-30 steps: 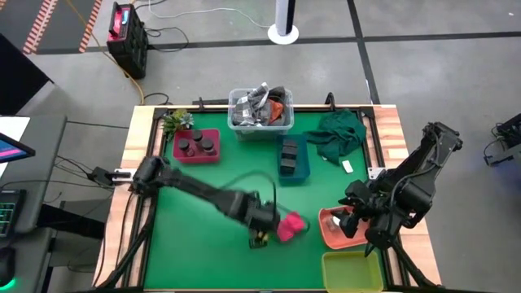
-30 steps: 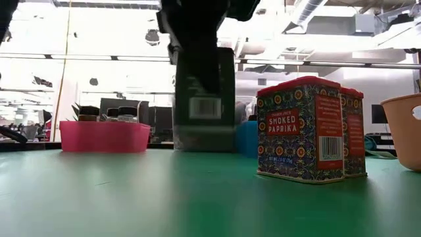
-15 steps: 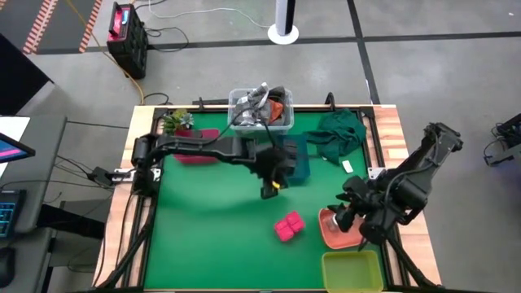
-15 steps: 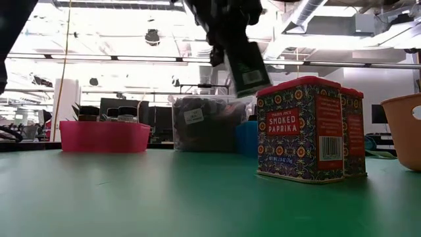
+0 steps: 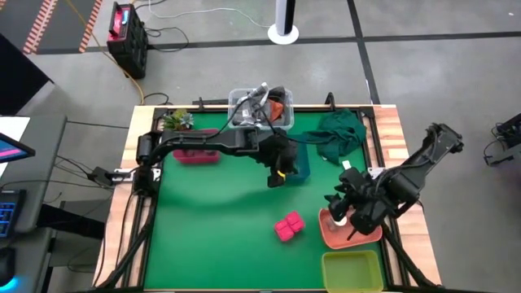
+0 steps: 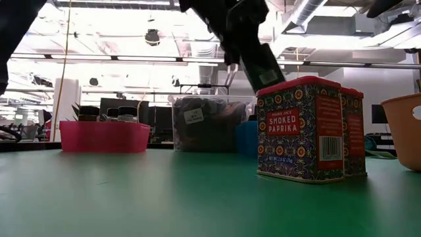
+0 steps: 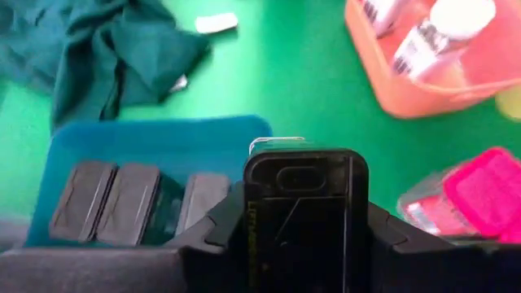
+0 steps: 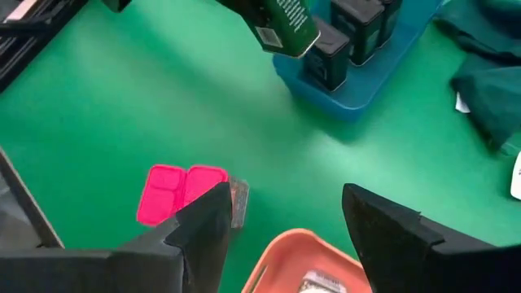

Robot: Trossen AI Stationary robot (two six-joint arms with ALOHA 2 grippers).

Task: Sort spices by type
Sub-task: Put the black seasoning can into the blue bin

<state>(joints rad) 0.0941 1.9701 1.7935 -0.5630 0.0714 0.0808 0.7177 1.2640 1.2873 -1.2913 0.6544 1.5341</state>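
Note:
My left gripper (image 5: 277,172) is shut on a dark grey rectangular box (image 7: 303,212), in the air at the near edge of the blue tray (image 5: 295,159). Three like boxes (image 7: 122,203) stand in that tray. Two bright pink tins (image 5: 287,227) stand side by side on the green mat. My right gripper (image 5: 346,212) hovers open over the orange tray (image 5: 330,232), which holds white-capped jars (image 7: 444,28). The pink tray (image 5: 195,153) of dark round jars is mostly hidden by my left arm. My left gripper pinches the dark box between its two fingers, one on each narrow side (image 7: 248,220), near the box's capped top end. The fingers come from above, slanting. The box is lifted clear and hangs tilted below them, its barcoded lower end (image 8: 273,34) toward the blue tray.
A clear bin of clutter (image 5: 260,110) sits at the far edge, with a small plant (image 5: 175,122) to its left. A green cloth (image 5: 338,134) lies at the far right. A yellow tray (image 5: 352,271) sits at the near right corner. Bare green mat (image 5: 212,228) spreads left of the tins.
My left gripper, shut on the dark box, has risen from beside the pink tins and swung toward the far edge, reaching the blue tray. The box stood upright then and is tilted now. My right gripper has shifted slightly left and toward the far edge over the orange tray.

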